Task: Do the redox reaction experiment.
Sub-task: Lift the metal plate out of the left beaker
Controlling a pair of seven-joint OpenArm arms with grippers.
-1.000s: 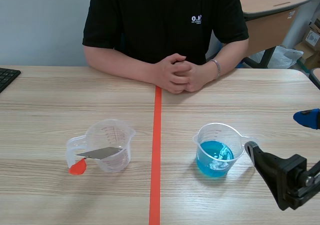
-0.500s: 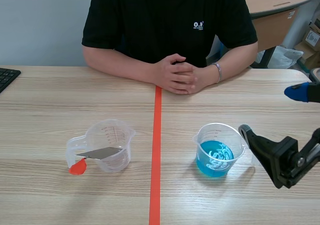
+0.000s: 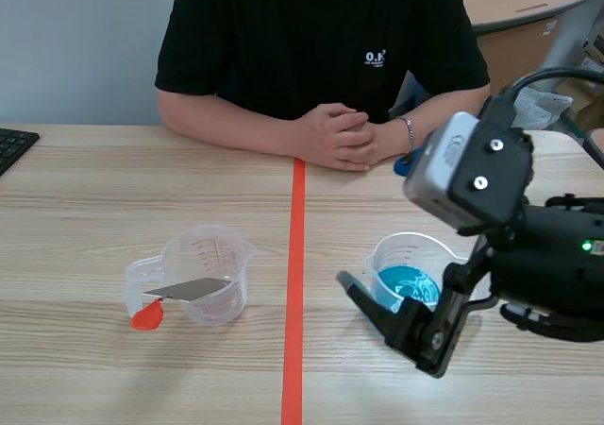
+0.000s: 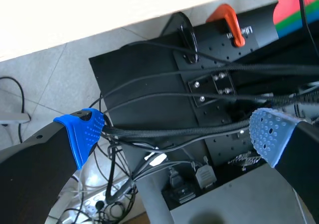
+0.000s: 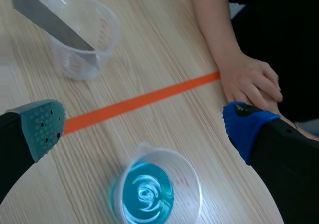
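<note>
1. While parked off the table above cables [image 4: 209,92], left pincer [image 4: 174,129] spread wide, empty.
2. Right pincer [image 5: 144,129] gaping wide, gripping nothing, straddling the blue-liquid beaker [image 5: 149,191] beneath, apparently untouched; likely lining up a grasp.
3. Farther ahead, clear beaker [image 5: 79,40] propping a metal strip [image 5: 50,20], ready for the solution.

Your wooden table [image 3: 94,198] holds a clear cup [image 3: 215,255], a cup of blue water [image 3: 409,283], and one black keyboard [image 3: 11,146]
</note>
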